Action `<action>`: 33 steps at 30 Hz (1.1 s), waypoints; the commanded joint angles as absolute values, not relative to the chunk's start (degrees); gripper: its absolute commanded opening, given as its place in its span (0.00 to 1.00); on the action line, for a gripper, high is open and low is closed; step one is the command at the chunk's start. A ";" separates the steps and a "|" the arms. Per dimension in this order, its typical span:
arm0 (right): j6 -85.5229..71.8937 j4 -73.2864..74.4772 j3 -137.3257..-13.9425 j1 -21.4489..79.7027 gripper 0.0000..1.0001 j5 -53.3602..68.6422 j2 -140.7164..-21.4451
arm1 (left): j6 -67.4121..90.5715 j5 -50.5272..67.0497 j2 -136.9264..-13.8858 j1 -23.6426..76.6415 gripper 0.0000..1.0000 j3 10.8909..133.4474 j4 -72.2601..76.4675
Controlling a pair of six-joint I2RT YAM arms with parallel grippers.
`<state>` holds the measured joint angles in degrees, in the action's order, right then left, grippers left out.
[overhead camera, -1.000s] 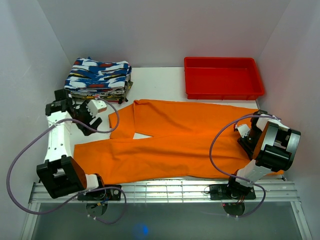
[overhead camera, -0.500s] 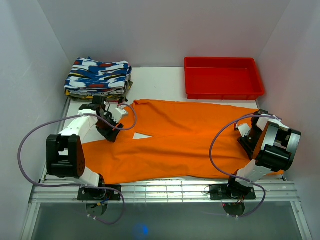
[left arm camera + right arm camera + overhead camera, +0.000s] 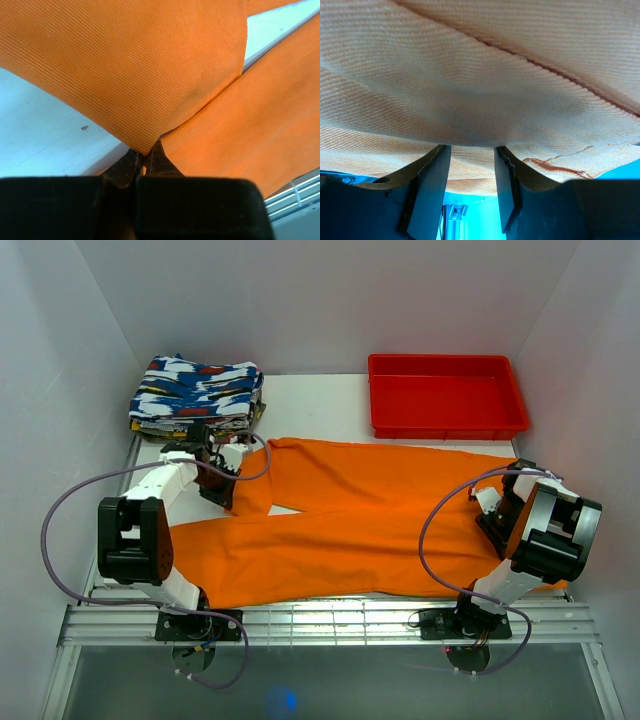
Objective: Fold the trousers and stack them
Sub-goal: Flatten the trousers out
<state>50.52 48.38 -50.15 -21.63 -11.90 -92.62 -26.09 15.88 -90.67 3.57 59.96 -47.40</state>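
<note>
The orange trousers point(image 3: 380, 510) lie spread over the white table, waist to the right and both legs reaching left. My left gripper point(image 3: 231, 484) is at the cuff of the far leg. In the left wrist view it point(image 3: 145, 157) is shut, with a corner of the trousers point(image 3: 150, 65) pinched between its tips. My right gripper point(image 3: 497, 508) rests at the waist end. In the right wrist view its fingers point(image 3: 472, 150) stand apart, and the trousers point(image 3: 480, 75) drape over their tips and hang between them.
A stack of blue, white and red patterned folded clothes point(image 3: 197, 395) sits at the back left, just behind my left gripper. A red plastic tray point(image 3: 447, 430) stands at the back right. A metal rail point(image 3: 330, 620) runs along the near edge. Walls enclose three sides.
My left arm swung in from the left to the far leg's cuff, and its jaws went from wide open to shut on the cloth. The right arm stayed put.
</note>
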 commanded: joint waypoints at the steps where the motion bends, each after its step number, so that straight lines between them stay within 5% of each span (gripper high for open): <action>1: 50.97 47.37 -50.54 -21.80 0.46 -11.69 -92.37 | -21.80 20.47 -87.72 2.82 0.00 64.42 -48.95; 8: 52.12 46.67 -49.40 -21.80 0.42 -12.83 -91.76 | -17.67 26.17 -86.21 -11.31 0.00 70.22 -57.56; 13: 52.82 46.14 -48.69 -21.80 0.41 -13.80 -91.32 | -14.07 31.10 -95.43 -29.74 0.00 74.87 -61.61; 20: 52.91 46.41 -48.78 -21.80 0.41 -14.24 -91.49 | -9.67 44.02 -113.72 -39.29 0.00 88.21 -67.50; 22: 52.74 46.84 -48.96 -21.80 0.41 -13.89 -91.58 | -9.06 46.66 -115.57 -39.20 0.11 90.87 -67.15; 23: 52.73 46.93 -49.04 -21.80 0.41 -13.89 -91.58 | -8.79 46.84 -116.53 -38.94 0.28 92.27 -66.63; 26: 52.65 47.20 -49.22 -21.80 0.41 -13.80 -91.50 | -9.75 44.22 -117.51 -37.97 0.48 98.95 -66.01; 33: 51.95 50.09 -51.85 -21.80 0.41 -12.13 -91.41 | -23.71 34.20 -108.75 -35.16 0.60 100.47 -65.31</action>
<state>52.05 47.88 -49.76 -21.63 -13.39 -92.40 -15.07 38.20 -117.54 -36.12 101.16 -65.34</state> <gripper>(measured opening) 0.410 0.582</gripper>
